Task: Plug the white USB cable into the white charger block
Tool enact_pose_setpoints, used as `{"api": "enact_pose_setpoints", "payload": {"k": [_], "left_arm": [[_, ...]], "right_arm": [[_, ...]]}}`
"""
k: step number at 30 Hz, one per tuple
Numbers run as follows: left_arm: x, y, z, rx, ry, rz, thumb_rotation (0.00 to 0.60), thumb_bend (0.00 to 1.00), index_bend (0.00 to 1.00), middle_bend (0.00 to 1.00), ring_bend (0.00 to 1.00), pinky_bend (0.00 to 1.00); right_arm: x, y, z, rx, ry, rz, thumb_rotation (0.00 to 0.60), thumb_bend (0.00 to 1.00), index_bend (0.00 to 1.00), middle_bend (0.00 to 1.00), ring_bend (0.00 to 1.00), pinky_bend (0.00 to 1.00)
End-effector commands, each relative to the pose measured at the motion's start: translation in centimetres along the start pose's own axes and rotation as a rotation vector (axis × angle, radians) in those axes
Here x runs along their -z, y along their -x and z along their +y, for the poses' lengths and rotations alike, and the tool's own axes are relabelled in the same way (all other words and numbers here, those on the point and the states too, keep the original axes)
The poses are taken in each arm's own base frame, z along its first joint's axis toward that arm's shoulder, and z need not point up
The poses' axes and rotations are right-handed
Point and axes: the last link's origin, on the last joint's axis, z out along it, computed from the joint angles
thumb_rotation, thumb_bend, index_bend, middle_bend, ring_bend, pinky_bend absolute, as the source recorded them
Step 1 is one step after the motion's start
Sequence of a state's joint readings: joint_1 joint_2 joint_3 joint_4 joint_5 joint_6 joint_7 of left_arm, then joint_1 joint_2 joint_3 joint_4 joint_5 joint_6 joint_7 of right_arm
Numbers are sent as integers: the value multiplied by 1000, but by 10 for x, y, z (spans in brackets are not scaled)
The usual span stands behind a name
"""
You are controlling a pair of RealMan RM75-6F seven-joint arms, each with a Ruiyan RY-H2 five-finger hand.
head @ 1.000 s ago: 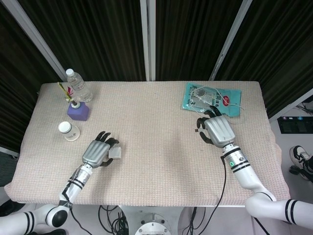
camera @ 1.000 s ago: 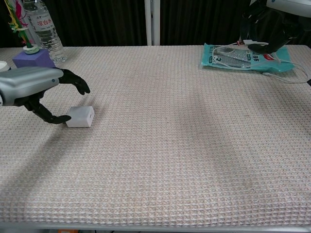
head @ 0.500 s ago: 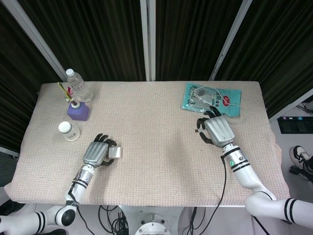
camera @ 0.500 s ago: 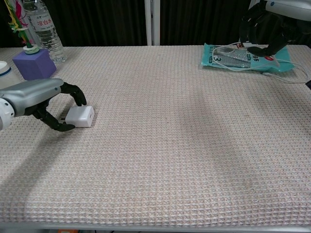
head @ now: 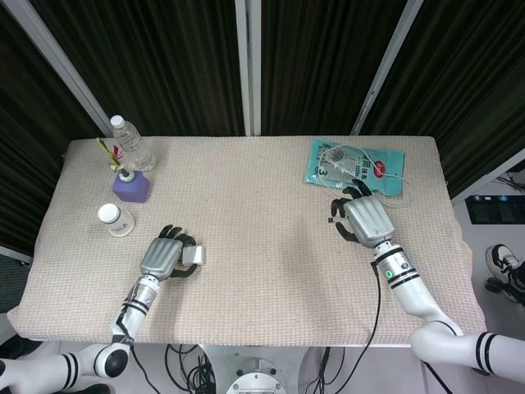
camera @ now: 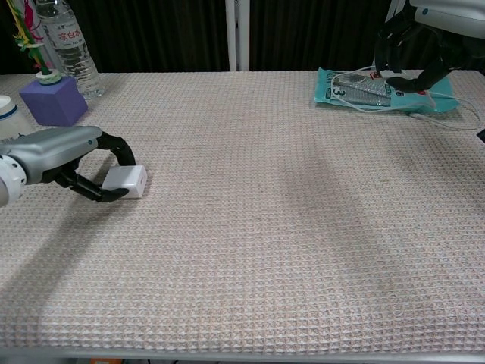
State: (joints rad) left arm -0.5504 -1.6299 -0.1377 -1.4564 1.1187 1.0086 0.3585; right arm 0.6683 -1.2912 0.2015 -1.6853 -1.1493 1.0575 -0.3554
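The left hand [camera: 72,161] has closed further around the charger block [camera: 126,181] over the last second: where its fingers hung spread above the block, they now curl round it from above and below, pinching it against the desk [camera: 265,227] at the left of the chest view. The block has not left the cloth. That suggests the grasp is nearly set and lifting comes next.

The right hand [head: 367,219] has barely shifted. It hovers at the right of the head view, just below the teal packet [head: 358,165], fingers curled downward; whether it holds the white cable [camera: 424,106] that trails across the packet I cannot tell.

The desk wears a beige waffle-weave cloth. At its upper left stand a water bottle [head: 131,142], a purple block [head: 131,187] and a small white bottle with a lid. Black curtains hang behind.
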Motion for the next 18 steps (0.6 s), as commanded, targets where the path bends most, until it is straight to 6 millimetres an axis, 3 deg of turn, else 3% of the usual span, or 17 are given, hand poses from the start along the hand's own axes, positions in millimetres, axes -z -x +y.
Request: {"api": "enact_pose_setpoints", "payload": {"k": [1,6,15,18], "left_arm": [[0,0,0,-3,0,-5,431,313,322,296,106,83],[-2,0,0,-13,-1,-5,436,313,322,295,106,84],[-4,4,-4,-20,-5,-7,577,312,327,303,106,84],[-4,3,-4,-10,-6,0,585,318,349,325,121,86]], "right_arm": [[0,1,0,0,1,-2,600,327,580,528,226,115],[-1,1,1,0,2,-2,600,327,580,528,226,115],[-2,3,2,-5,7,-9,600,327,583,530,227,115],[-2,3,2,-4,8,-7,600,327,584,531,227,115]]}}
